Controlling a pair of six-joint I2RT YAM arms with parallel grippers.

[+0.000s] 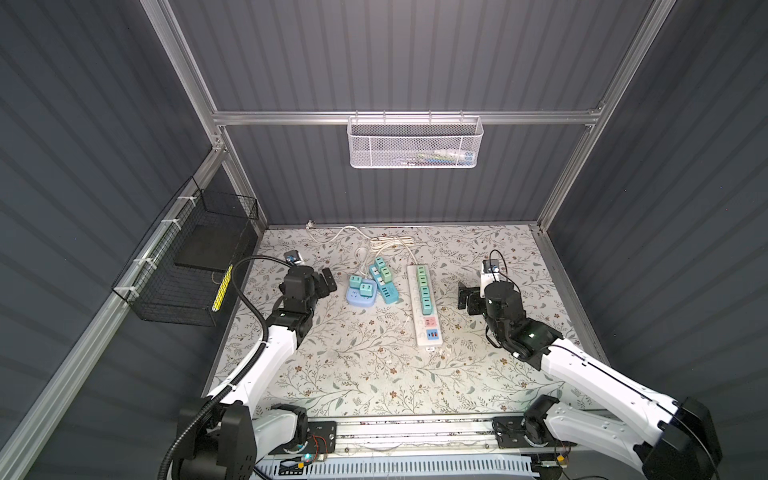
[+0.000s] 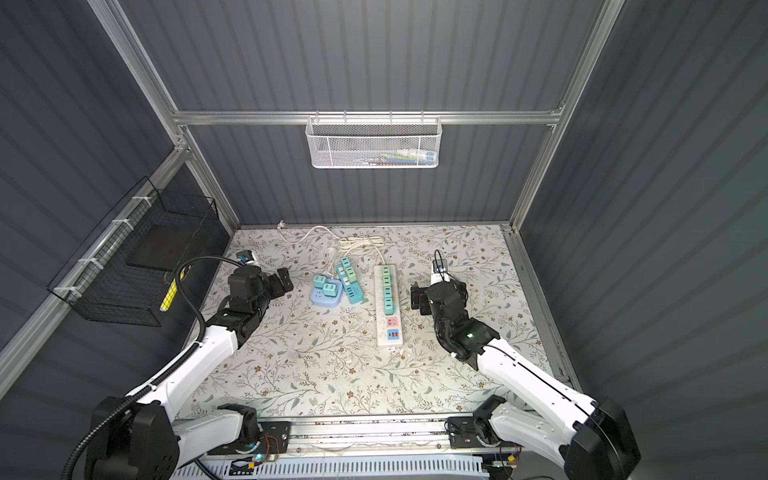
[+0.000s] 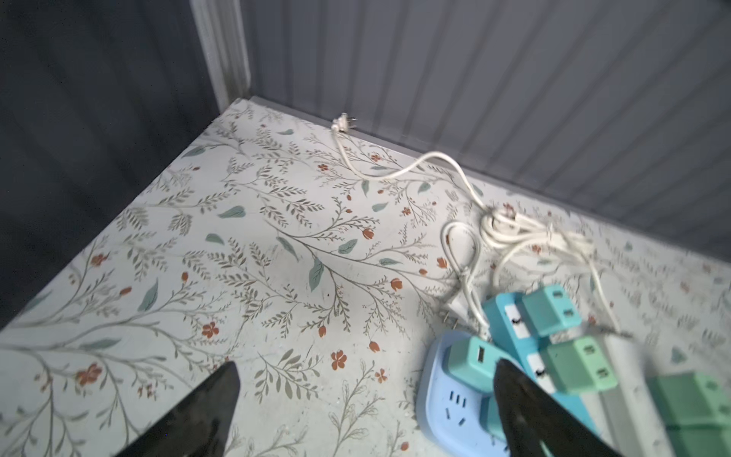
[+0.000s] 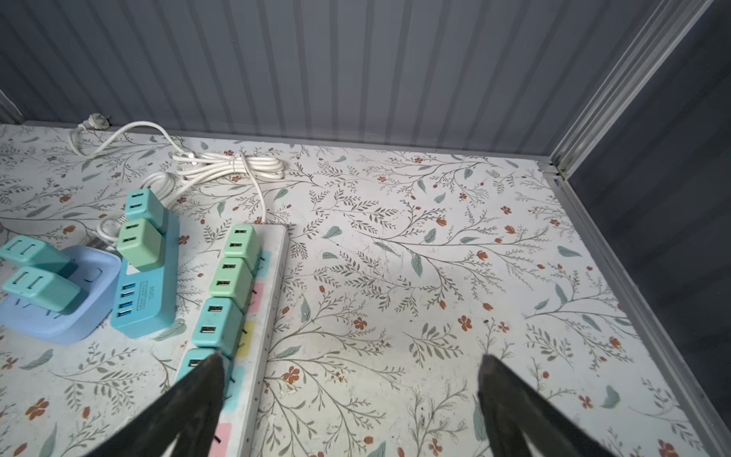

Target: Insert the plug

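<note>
Several teal and green plugs stand seated in three socket blocks at mid-table. Two sit in a lilac base (image 1: 353, 297) (image 3: 447, 399), two in a blue strip (image 1: 388, 293) (image 4: 150, 308), and a row fills the back part of the long white strip (image 1: 430, 332) (image 4: 273, 277). My left gripper (image 1: 328, 281) (image 3: 368, 368) is open just left of the lilac base, with only the table between its fingers. One finger overlaps a teal plug (image 3: 474, 362) in the left wrist view. My right gripper (image 1: 465, 297) (image 4: 352, 358) is open and empty, just right of the white strip.
White cords (image 1: 374, 243) lie coiled behind the blocks near the back wall. A black wire basket (image 1: 187, 270) hangs on the left wall and a white mesh basket (image 1: 415, 141) on the back rail. Floral table surface lies in front of the blocks.
</note>
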